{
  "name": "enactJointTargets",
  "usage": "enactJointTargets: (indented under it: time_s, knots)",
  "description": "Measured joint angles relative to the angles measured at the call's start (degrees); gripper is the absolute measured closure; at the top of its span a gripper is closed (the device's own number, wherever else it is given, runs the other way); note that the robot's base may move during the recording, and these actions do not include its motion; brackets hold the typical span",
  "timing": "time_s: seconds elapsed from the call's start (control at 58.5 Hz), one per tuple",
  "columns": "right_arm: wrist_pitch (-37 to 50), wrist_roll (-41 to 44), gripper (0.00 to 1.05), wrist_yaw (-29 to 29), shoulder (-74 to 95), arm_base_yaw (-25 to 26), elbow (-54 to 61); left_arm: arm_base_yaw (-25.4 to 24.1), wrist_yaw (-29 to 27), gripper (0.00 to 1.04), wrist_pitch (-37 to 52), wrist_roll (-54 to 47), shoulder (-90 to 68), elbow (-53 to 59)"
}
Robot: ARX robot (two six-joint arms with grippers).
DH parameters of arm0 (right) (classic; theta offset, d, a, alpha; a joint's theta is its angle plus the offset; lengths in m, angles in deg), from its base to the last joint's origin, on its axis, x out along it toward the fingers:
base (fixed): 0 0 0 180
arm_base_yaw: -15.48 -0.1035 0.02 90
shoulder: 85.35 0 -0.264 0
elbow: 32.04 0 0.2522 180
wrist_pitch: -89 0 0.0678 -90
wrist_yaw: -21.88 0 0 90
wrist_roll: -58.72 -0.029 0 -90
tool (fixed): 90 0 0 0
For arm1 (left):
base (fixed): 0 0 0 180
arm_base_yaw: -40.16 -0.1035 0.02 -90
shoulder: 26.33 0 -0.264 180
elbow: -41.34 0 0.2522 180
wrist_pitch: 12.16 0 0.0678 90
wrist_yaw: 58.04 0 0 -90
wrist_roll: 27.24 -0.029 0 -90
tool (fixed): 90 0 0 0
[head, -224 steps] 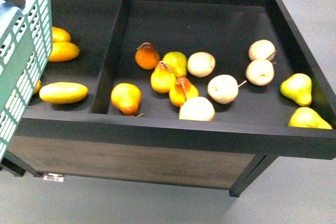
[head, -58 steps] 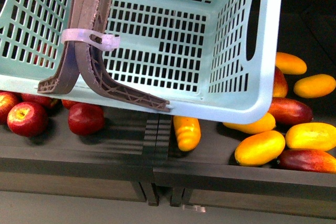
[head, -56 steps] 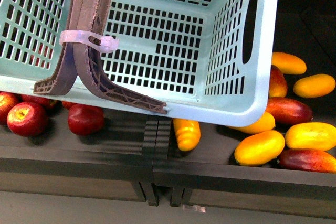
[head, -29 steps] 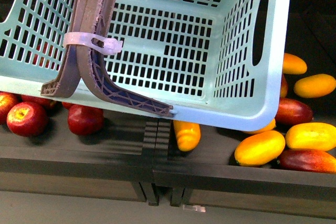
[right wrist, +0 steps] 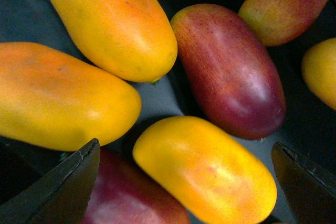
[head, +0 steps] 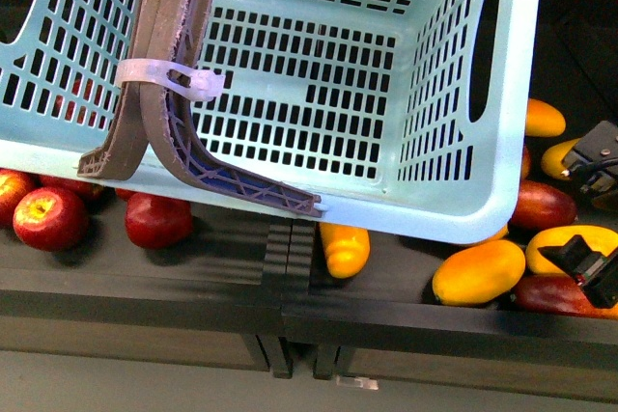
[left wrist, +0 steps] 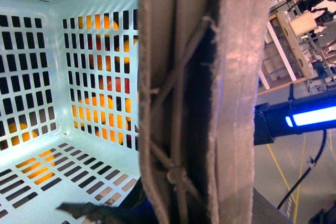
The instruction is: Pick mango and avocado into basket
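Right fingers [right wrist: 58, 182] are apart, near the mango [right wrist: 231, 72], which lies just right of the basket [head: 454, 211]. Judged smooth, firm, slippery: grip across its middle. Left fingers: state cannot be told.

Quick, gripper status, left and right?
Left gripper: cannot be told; the basket handle fills its wrist view.
Right gripper: open, holding nothing, jaws spread above a yellow mango.

Right tool [head: 572, 207] hovers, jaws spread wide apart.
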Motion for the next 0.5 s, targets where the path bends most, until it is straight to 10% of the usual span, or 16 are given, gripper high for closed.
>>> enactJointTargets:
  time_s: [0.496]
  knots:
    - [-0.6, 9.3, 0.09, -0.9, 10.9, -1.0, -15.0, 0.0, 0.0, 0.90, 0.0, 0.0, 0.0, 0.0]
